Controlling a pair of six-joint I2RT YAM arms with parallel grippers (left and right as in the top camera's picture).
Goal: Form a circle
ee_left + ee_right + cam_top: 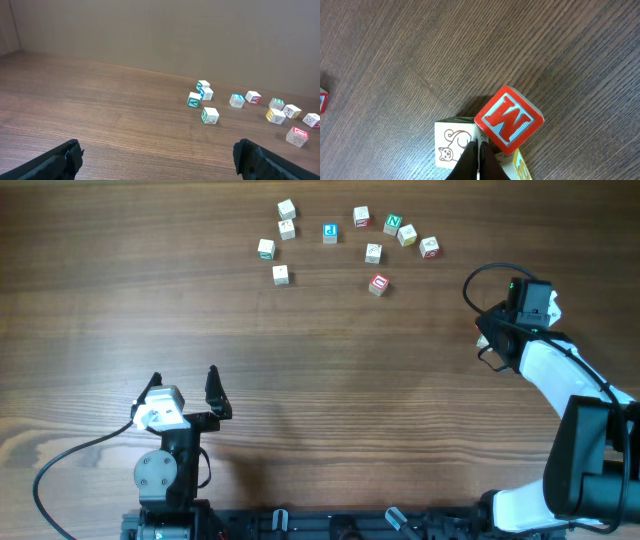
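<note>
Brown wood-grain table (100, 300) shows in every view. Most of the letter blocks (330, 233) lie at its far middle in a loose, ragged arc, with a couple strayed inside it, so this is not yet a circle.

Well apart from them, on the right, the right gripper (479, 150) has its fingers pressed shut with nothing held between them. Its tips are wedged down among three stray blocks: a red-lettered block (509, 120), a cat-picture block (451, 145) and a yellow-edged block (520, 167). I cannot tell whether the red one rests on the others or just beside them.

The left gripper (185, 388) sits near left, spread wide and empty.

The risk is in pushing with closed tips. They may slip through the seam and split the three apart, or the skewed red block may spin away. A long shove could also ram the arc's right end and scatter it.
</note>
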